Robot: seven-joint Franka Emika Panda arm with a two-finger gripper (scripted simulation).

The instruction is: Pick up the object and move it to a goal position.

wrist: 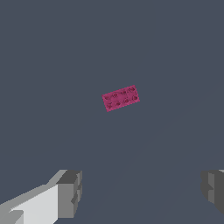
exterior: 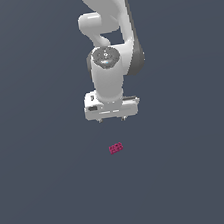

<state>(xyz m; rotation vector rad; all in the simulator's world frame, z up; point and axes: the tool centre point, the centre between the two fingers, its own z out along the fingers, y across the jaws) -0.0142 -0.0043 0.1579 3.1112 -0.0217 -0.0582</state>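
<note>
The hand [exterior: 113,118] hangs above the table [exterior: 45,194], its fingers [wrist: 70,192] spread wide and holding nothing. Apart from it, the pink block [exterior: 116,148] lies flat on the surface, studs up, slightly askew to the fingers.

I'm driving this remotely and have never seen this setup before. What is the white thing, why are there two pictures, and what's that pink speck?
The white machine is a robot arm, drawn by a simulator. At its lower end is the gripper, a two-fingered clamp. One picture comes from a camera off the arm that sees the whole scene. The other comes from a camera on the wrist, looking past the fingertips, which stand wide apart, so the gripper is open and holds nothing. The pink speck is the object to pick up: a small magenta block with a studded top. It lies alone on the flat grey surface, untouched.
</note>
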